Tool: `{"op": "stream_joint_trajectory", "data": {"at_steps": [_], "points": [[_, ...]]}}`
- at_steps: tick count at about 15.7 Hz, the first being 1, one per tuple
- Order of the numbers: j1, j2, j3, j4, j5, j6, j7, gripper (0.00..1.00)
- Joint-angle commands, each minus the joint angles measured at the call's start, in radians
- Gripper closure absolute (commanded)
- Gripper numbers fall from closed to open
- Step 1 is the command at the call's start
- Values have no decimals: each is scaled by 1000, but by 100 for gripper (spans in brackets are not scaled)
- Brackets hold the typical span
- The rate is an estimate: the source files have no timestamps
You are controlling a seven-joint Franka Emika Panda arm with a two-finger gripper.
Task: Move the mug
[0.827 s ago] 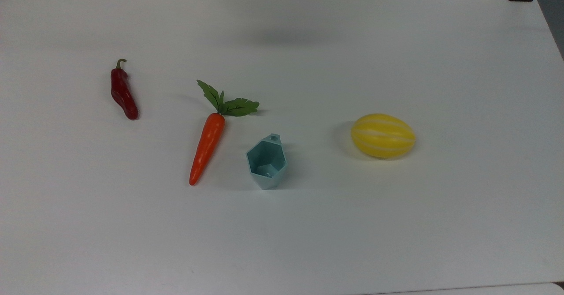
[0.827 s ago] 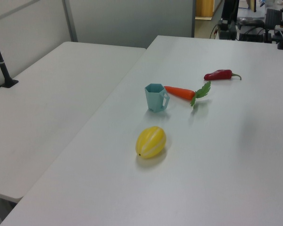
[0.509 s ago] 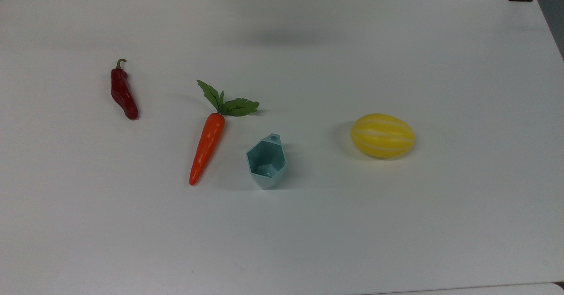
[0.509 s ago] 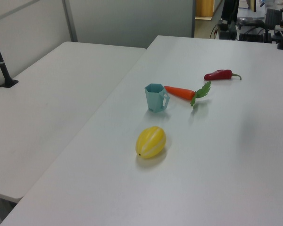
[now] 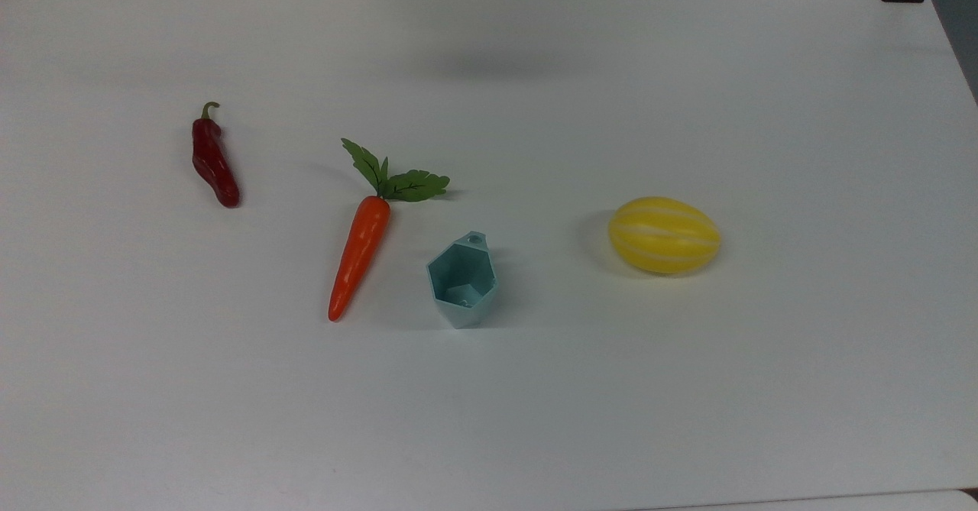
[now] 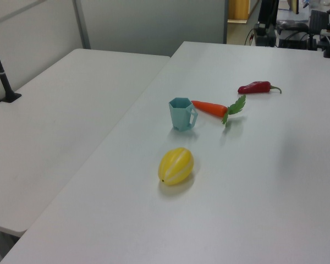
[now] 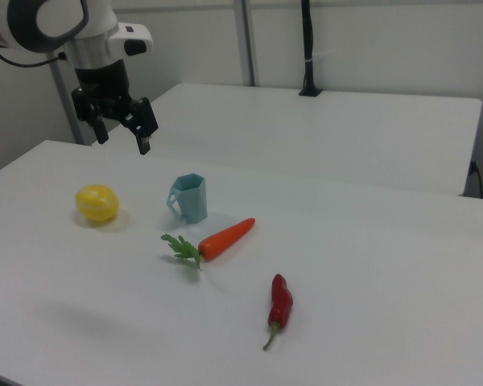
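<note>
Pincer (image 7: 122,133) hangs spread apart off to one side of the upright mug (image 7: 190,198); at its nine o'clock in the top view, the carrot (image 5: 359,257) risks a knock.

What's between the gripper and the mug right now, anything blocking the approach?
Nothing visible. In the right view the gripper hangs open above the table, up and to the right view's left of the mug, with bare air between them. The carrot lies close beside the mug and the yellow melon sits apart, neither in the path.
</note>
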Motion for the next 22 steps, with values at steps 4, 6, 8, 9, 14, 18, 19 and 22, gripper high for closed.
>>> {"op": "stream_joint_trajectory", "data": {"at_steps": [4,6,8,9,14,18,19,22], "points": [[-2,-8,-3,-21,-2,23,-13,0],[-2,1,-3,-21,-2,23,-13,0],[1,4,2,-24,-2,26,-16,0],[1,5,2,-24,0,26,-16,0],[3,33,19,-20,1,29,0,0],[12,50,22,-20,22,63,15,0],[15,62,23,-17,27,74,36,0],[30,102,26,-1,27,132,124,0]]}}
